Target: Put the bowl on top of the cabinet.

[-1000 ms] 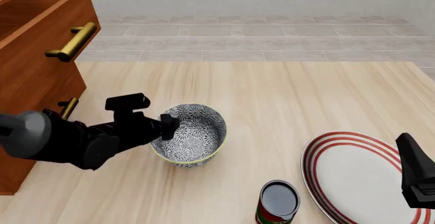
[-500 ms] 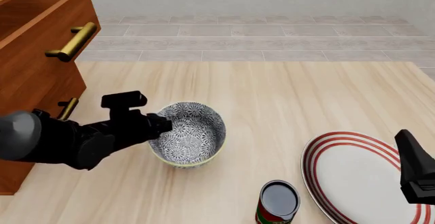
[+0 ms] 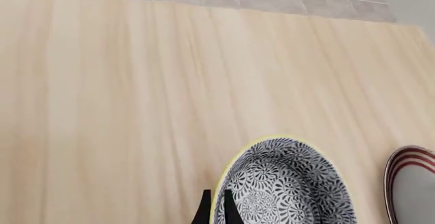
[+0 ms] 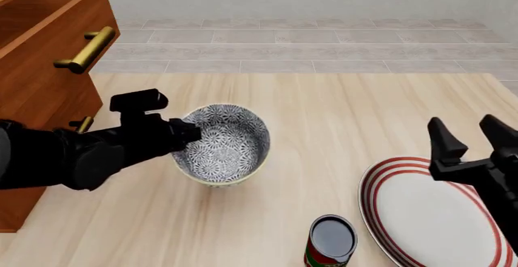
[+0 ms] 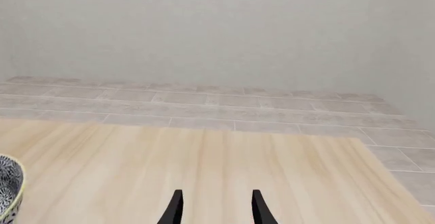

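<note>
Front view: left gripper pinches the bowl's near-left rim, bowl apparently raised off the table. Cabinet top lies up-left. Right gripper gapes empty, well apart.

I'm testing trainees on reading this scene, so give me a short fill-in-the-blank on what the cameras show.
1. The left gripper is shut on the rim of the ____.
2. The right gripper hangs over the red-ringed ____, jaws open.
3. The cabinet's handles are ____ coloured.
4. Beside the plate stands a ____.

Missing words: bowl; plate; brass; can
</note>
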Motion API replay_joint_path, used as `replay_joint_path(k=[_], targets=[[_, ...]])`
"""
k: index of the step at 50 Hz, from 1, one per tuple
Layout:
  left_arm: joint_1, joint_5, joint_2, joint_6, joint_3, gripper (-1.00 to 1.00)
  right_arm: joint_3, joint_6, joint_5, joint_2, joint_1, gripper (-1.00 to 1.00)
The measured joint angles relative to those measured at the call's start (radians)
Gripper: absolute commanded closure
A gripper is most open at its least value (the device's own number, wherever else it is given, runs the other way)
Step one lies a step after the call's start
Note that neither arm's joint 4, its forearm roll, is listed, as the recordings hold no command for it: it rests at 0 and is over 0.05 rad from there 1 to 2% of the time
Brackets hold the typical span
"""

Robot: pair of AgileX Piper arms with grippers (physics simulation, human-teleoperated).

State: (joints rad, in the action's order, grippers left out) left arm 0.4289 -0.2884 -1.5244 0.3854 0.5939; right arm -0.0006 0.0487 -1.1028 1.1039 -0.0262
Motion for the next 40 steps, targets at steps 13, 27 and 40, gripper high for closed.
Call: replay_joint_path(k=[13,27,40], targets=[[0.000,0.064,0.078,-0.004,0.015,1.00,0.000,0.002,-0.085,0.081,-0.003,-1.00],[0.003,0.168,0.172,0.007,0.046,1.00,0.000,0.006,-0.109,0.102,-0.007,-1.00],[-0.006,0.328,0.286,-0.017,0.124,1.00,0.001,0.007,-0.115,0.107,-0.009,-1.00]])
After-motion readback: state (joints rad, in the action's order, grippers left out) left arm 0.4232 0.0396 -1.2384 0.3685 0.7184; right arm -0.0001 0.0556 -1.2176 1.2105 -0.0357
